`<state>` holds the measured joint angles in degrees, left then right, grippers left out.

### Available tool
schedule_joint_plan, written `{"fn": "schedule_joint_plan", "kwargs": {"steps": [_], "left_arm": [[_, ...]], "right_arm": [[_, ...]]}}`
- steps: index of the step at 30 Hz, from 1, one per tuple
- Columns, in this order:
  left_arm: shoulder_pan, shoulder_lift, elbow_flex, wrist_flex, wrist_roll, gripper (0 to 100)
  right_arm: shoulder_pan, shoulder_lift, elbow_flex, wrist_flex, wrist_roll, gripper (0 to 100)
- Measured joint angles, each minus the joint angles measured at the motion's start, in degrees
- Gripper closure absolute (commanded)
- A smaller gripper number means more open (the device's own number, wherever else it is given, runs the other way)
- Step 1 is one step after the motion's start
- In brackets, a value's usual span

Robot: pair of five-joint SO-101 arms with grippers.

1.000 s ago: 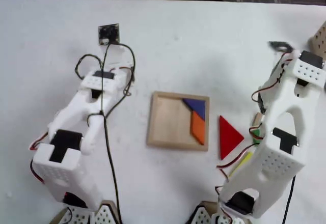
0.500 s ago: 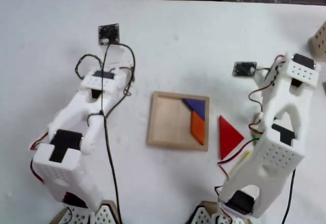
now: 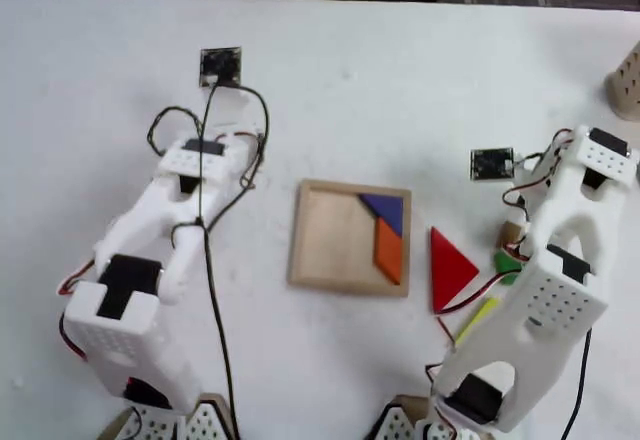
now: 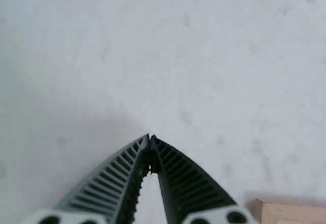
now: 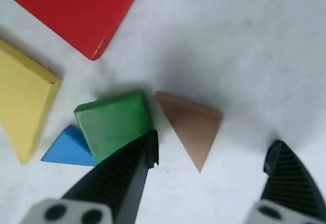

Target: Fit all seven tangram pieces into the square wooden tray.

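The square wooden tray (image 3: 330,240) lies mid-table with a dark blue piece (image 3: 386,210) and an orange piece (image 3: 388,250) along its right side. A red triangle (image 3: 450,267) lies just right of the tray. In the right wrist view my right gripper (image 5: 214,158) is open, low over the table, with a brown triangle (image 5: 192,124) between its fingers. A green piece (image 5: 114,122) touches one finger. A light blue piece (image 5: 69,147), a yellow piece (image 5: 25,99) and the red triangle (image 5: 81,10) lie beside it. My left gripper (image 4: 150,140) is shut and holds nothing, over bare table left of the tray.
The left arm (image 3: 150,250) stretches along the table's left side, with a black cable (image 3: 215,290) trailing beside it. The right arm (image 3: 545,300) covers part of the loose pieces. A tray corner (image 4: 285,211) shows in the left wrist view. A pegged wooden object (image 3: 628,85) sits at the right edge.
The right arm's wrist has swung left and toward the front, coming down over the loose pieces. The left arm has barely shifted.
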<state>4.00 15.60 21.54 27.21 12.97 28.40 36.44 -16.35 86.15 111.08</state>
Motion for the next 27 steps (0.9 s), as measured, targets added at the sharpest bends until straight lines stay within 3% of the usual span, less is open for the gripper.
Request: {"fn": "schedule_joint_plan", "kwargs": {"steps": [6, 21, 24, 27], "left_arm": [[0.00, 0.00, 0.00, 0.00, -0.09, 98], [0.00, 0.00, 0.00, 0.00, -0.09, 98], [0.00, 0.00, 0.00, 0.00, -0.09, 98], [0.00, 0.00, 0.00, 0.00, -0.09, 98]], "right_arm": [[-1.41, 0.00, 0.53, -3.87, -9.93, 66.9], [-6.59, 0.18, 2.73, -9.93, -61.01, 66.9], [-7.12, 0.26, 2.73, -9.93, -63.47, 68.4], [-7.56, 0.26, 2.64, -9.93, -63.03, 77.7]]}}
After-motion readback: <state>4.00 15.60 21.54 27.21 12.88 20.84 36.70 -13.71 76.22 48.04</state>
